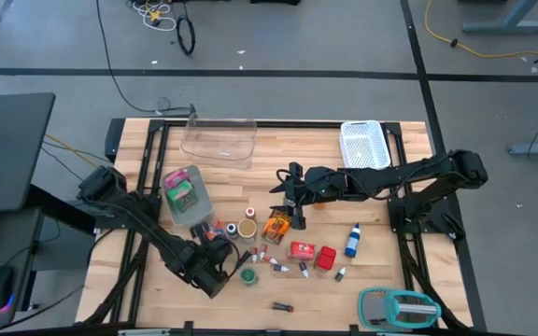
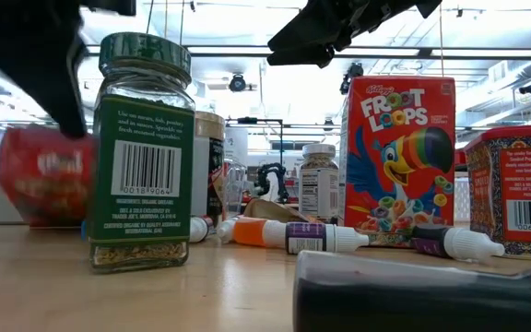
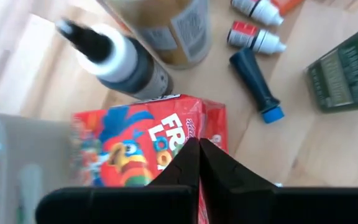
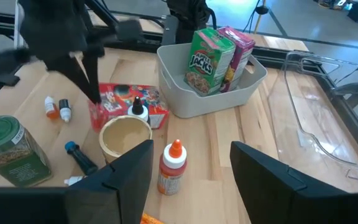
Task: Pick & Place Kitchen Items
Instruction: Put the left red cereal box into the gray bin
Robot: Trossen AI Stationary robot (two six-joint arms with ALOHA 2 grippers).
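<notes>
Your left gripper [image 3: 199,146] is clenched on the red cereal box [image 3: 143,140] beside the grey bin [image 1: 184,194]; lift straight up, clear of neighbouring bottles.

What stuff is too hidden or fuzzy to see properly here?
- Left wrist view: the Froot Loops box is partly covered by the shut left gripper.
- Low view: a dark object up close is blurred and cut off by the bottom edge.
- High view: the tiny vials are too small to read.
- Right wrist view: the clear tray runs off the edge.
</notes>
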